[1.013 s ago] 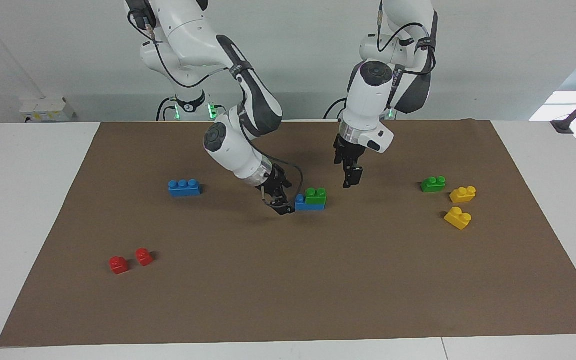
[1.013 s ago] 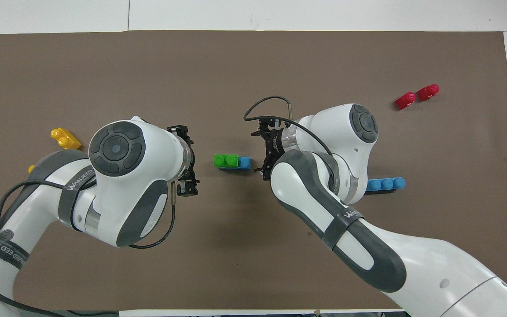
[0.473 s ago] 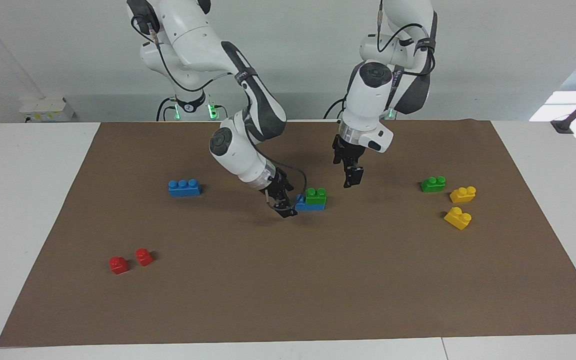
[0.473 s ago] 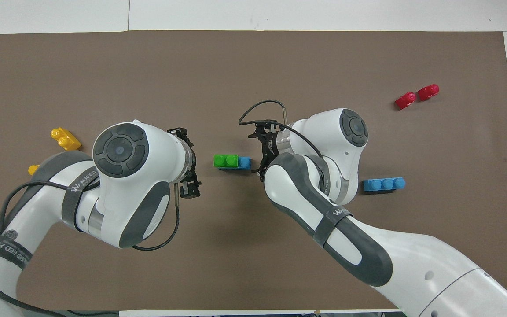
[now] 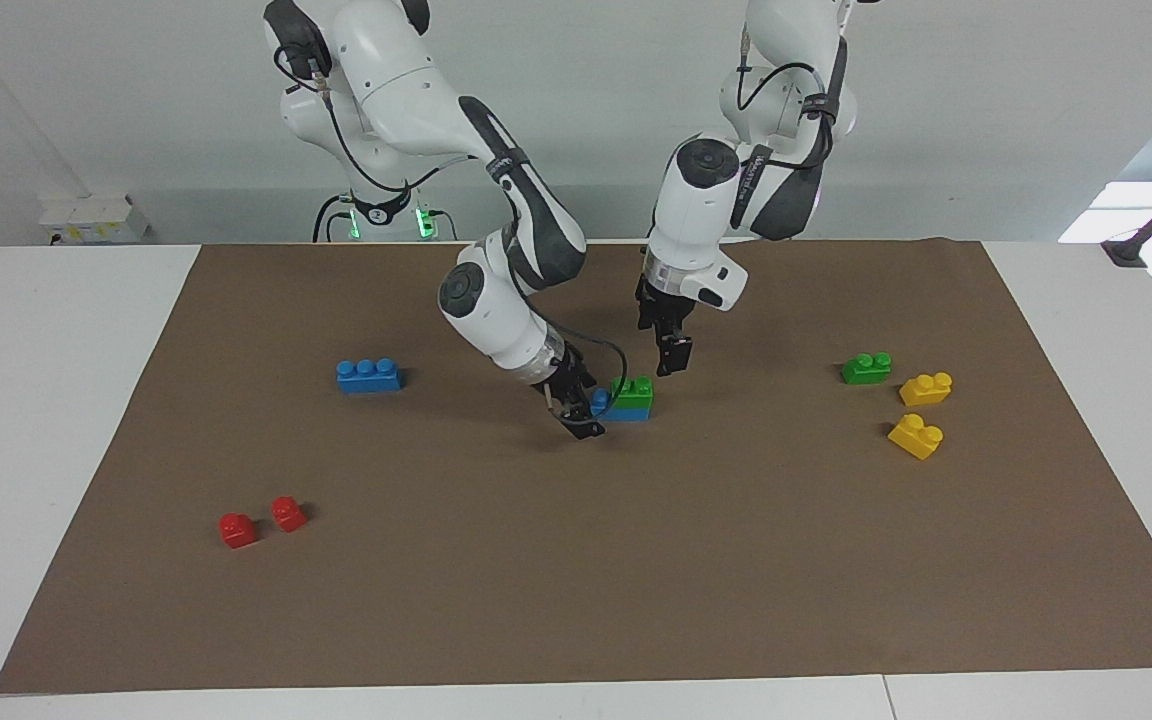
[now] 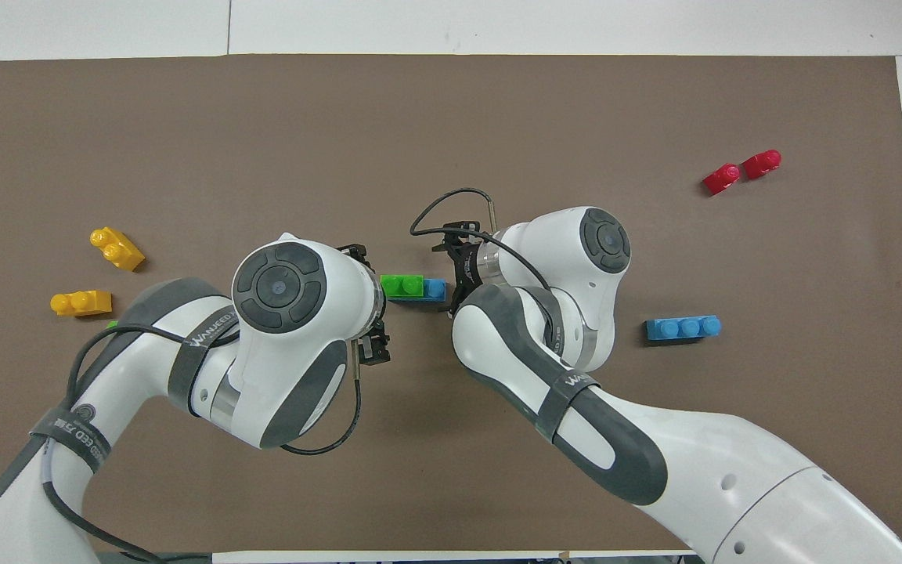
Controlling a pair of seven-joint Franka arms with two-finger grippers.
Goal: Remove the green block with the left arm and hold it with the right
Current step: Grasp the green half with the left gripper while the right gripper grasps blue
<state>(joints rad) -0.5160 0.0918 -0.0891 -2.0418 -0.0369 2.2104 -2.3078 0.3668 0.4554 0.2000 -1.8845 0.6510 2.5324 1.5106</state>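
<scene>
- The green block [image 5: 632, 391] sits stacked on a blue brick [image 5: 626, 411] at the middle of the brown mat [image 5: 576, 600]; only one stud of that brick shows uncovered, at the end toward the right arm.
- The right gripper [image 5: 581, 412] is down at the brick's exposed end, fingers apart and straddling that end; whether they touch it cannot be made out.
- In the overhead view, the right arm's own wrist hides most of its gripper [image 6: 455, 270].
- The left gripper [image 5: 673, 355], jaws apart and empty, hangs well above the stack, at the end toward the left arm.
- From overhead, the left arm's white wrist joint covers most of the left gripper [image 6: 373, 345] and the edge of the green block [image 6: 402, 286].
- A second green brick [image 5: 866, 368] lies toward the left arm's end of the table, almost wholly hidden under that arm from overhead.
- Two yellow bricks [image 5: 926, 388] lie beside it.
- A three-stud blue brick [image 5: 368, 375] and two red pieces [image 5: 261, 522] lie toward the right arm's end of the table.
</scene>
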